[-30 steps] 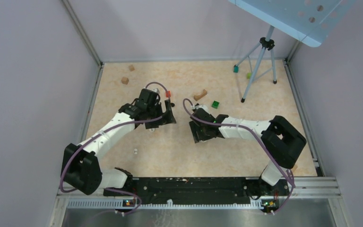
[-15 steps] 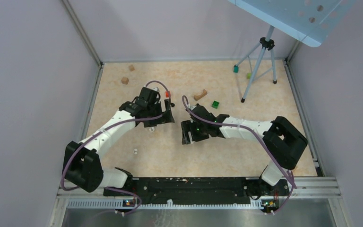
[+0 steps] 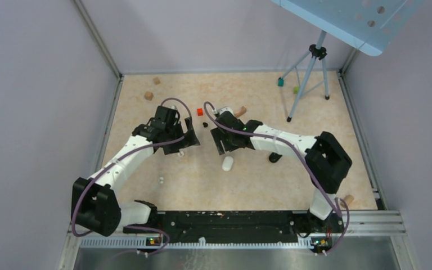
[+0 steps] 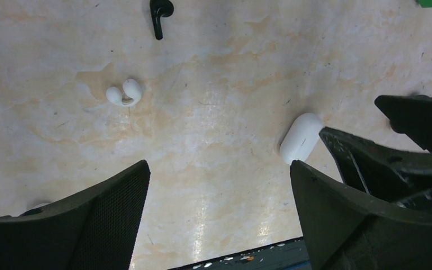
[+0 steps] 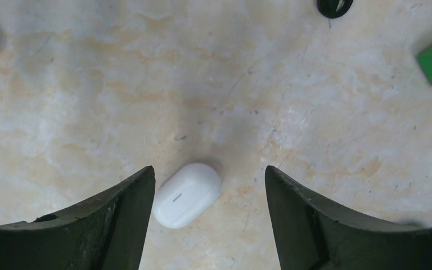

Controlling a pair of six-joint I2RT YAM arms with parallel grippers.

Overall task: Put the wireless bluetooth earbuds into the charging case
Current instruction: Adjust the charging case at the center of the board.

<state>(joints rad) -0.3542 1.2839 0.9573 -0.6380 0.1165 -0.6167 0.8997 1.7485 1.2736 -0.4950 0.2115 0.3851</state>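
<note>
White charging case (image 5: pixel 187 194) lying closed on tabletop (image 3: pixel 259 188) just under wide-spread, empty right hand (image 5: pixel 208 174); left hand (image 4: pixel 218 183) also wide and empty; white earbud (image 4: pixel 124 94) and black earbud (image 4: pixel 160 11) loose nearby, apart from case, so nothing inserted yet, lid unopened.

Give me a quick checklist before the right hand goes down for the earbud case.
1. Right hand open: ok.
2. Charging case in the gap between its fingers: ok, though close to one finger.
3. Case lid open for loading: not ok, it looks shut.
4. Left hand open and empty: ok.
5. White earbud lying free on the table: ok.
</note>
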